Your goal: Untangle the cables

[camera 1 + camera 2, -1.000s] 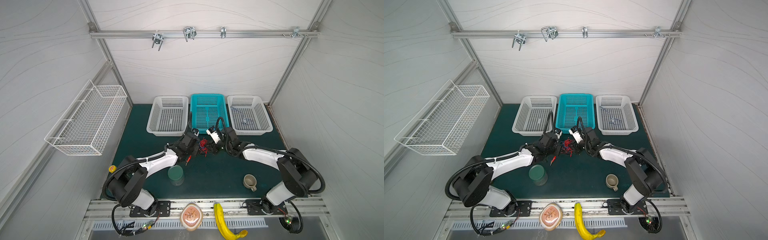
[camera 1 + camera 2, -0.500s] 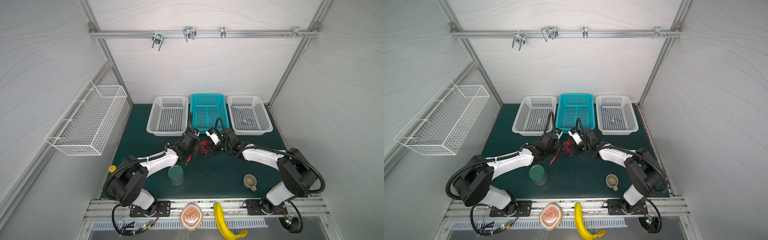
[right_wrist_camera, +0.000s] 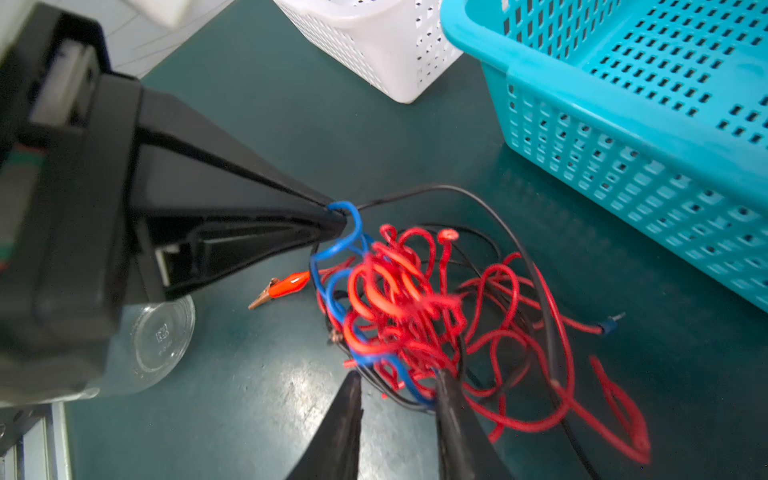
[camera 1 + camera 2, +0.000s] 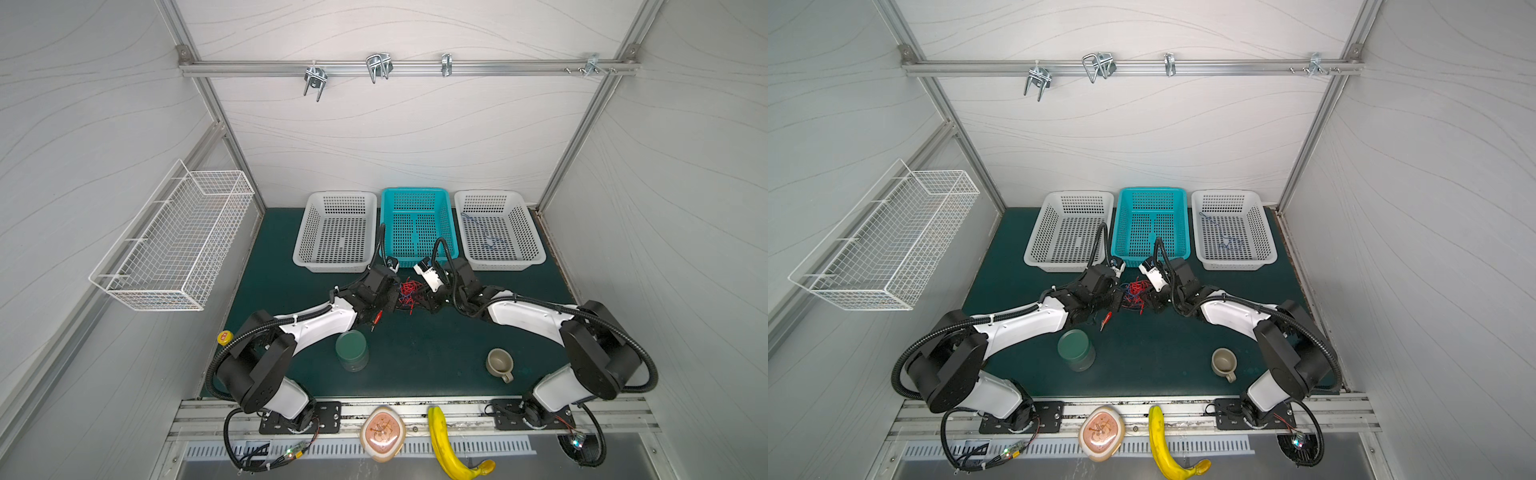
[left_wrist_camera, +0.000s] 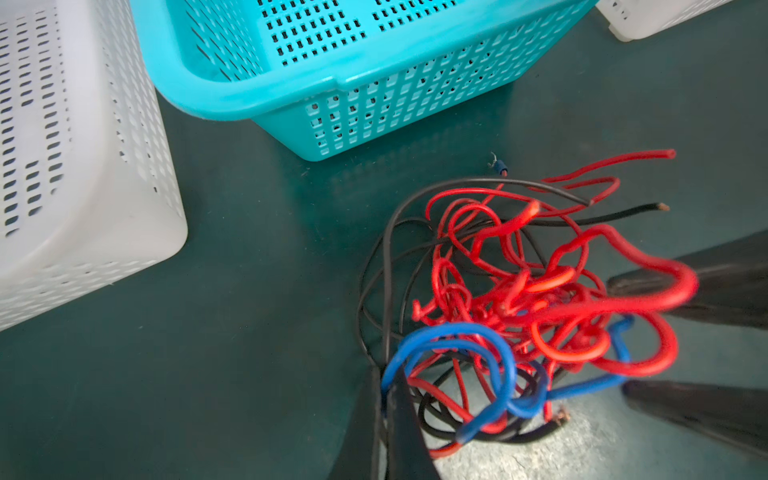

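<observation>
The cables [image 4: 409,291] [image 4: 1136,293] lie as a tangle of thin red, blue and black wires on the green mat in front of the teal basket. My left gripper [image 5: 388,386] [image 4: 390,300] is shut on a blue cable loop [image 5: 453,332] at the tangle's left edge; the right wrist view shows the pinch [image 3: 337,217]. My right gripper [image 3: 399,380] [image 4: 428,301] is open at the tangle's other side, and blue and black strands [image 3: 409,386] pass between its fingers. A red alligator clip [image 3: 286,284] [image 4: 377,318] lies on the mat beside the left gripper.
Three baskets stand at the back: white [image 4: 334,232], teal [image 4: 417,195] and white [image 4: 498,199], the last holding a blue wire [image 4: 484,239]. A green cup [image 4: 352,351] and a mug [image 4: 500,363] stand nearer the front. A tiny blue connector [image 5: 500,166] sits on the end of a red wire.
The right gripper's jaws have widened a little. The left gripper keeps its pinch on the blue loop, and both arms stay almost in place.
</observation>
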`<state>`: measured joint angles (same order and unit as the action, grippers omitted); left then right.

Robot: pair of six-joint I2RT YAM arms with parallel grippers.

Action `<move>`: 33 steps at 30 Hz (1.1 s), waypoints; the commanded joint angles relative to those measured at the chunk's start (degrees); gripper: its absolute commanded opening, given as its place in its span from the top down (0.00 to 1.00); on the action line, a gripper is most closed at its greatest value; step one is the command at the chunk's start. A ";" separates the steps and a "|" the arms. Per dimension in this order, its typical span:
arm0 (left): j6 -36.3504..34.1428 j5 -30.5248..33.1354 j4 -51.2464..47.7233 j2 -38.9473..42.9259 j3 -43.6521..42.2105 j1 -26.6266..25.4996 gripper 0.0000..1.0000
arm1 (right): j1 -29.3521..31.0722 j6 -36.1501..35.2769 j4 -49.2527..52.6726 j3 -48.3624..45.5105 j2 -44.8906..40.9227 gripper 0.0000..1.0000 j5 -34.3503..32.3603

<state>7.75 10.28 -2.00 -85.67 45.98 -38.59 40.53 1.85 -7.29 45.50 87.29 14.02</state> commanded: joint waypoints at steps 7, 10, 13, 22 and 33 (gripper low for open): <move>0.69 0.26 2.26 -0.11 2.43 -0.25 1.00 | 0.42 -1.04 0.36 -0.21 -0.57 0.69 -0.25; 0.97 0.13 2.29 -0.09 2.39 -0.24 1.00 | 0.56 -0.63 -1.06 0.06 0.05 0.69 -0.15; 1.09 -0.12 2.38 -0.11 2.28 -0.19 1.00 | 0.60 -0.32 -2.44 0.78 0.77 0.70 0.00; 1.23 -0.45 2.29 0.14 2.04 -0.19 1.00 | 1.04 -1.01 -2.78 3.28 3.67 0.74 0.26; 1.36 3.42 2.24 0.37 1.57 -0.24 1.00 | 1.16 -1.58 -1.26 0.75 -0.75 1.00 -5.93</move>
<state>8.71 11.99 -1.50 -85.67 45.98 -38.52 41.45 0.97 -8.78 47.03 89.41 12.12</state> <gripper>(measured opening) 0.052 0.055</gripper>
